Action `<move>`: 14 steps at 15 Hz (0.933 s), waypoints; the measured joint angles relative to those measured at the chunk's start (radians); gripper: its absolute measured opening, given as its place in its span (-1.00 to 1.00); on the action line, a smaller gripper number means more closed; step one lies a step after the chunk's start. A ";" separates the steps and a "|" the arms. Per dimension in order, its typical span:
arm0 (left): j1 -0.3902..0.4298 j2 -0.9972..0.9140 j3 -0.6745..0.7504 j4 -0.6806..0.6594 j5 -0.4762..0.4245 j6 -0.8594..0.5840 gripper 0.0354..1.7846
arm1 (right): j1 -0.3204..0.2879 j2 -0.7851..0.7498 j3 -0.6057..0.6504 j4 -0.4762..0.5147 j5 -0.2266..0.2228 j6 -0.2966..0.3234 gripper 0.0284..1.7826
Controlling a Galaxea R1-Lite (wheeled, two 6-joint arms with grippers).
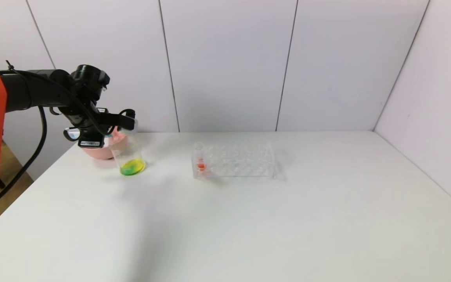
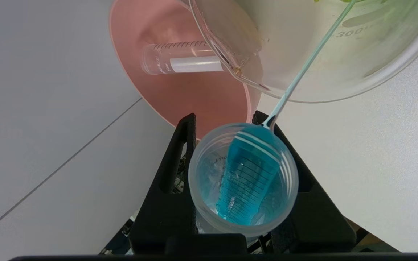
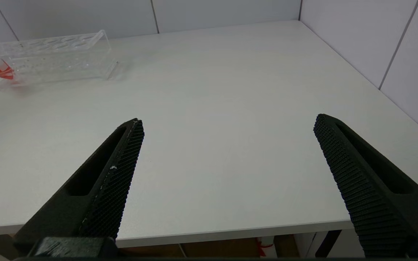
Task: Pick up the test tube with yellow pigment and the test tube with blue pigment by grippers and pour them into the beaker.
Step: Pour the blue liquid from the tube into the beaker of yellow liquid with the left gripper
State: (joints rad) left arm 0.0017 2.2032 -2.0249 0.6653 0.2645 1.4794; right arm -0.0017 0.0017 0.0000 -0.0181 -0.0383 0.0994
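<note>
My left gripper [image 2: 225,123] is shut on the test tube with blue pigment [image 2: 243,177], tipped with its mouth toward the beaker [image 2: 339,72]. A thin blue stream [image 2: 303,69] runs from the tube's lip into the beaker. In the head view the left gripper [image 1: 125,122] hangs just over the beaker [image 1: 128,154], which holds yellow-green liquid at its bottom. The test tube with yellow pigment [image 2: 180,58], clear with a whitish patch, lies on its side in the pink bowl and looks empty. My right gripper [image 3: 229,123] stands open above the table's near edge, holding nothing.
The pink bowl [image 1: 102,150] sits right behind the beaker at the table's far left. A clear plastic tube rack [image 1: 235,160] stands mid-table with a red-liquid tube [image 1: 200,158] at its left end. White walls close the back and right sides.
</note>
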 joint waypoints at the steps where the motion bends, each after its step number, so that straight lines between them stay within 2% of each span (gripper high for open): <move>1: -0.002 0.000 0.000 0.000 0.001 0.000 -0.41 | 0.000 0.000 0.000 0.000 0.000 0.000 0.92; 14: -0.020 0.000 0.000 -0.001 0.081 0.002 -0.41 | 0.000 0.000 0.000 0.000 0.000 0.000 0.92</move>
State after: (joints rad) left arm -0.0187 2.2032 -2.0247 0.6647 0.3453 1.4811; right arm -0.0017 0.0017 0.0000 -0.0181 -0.0383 0.0994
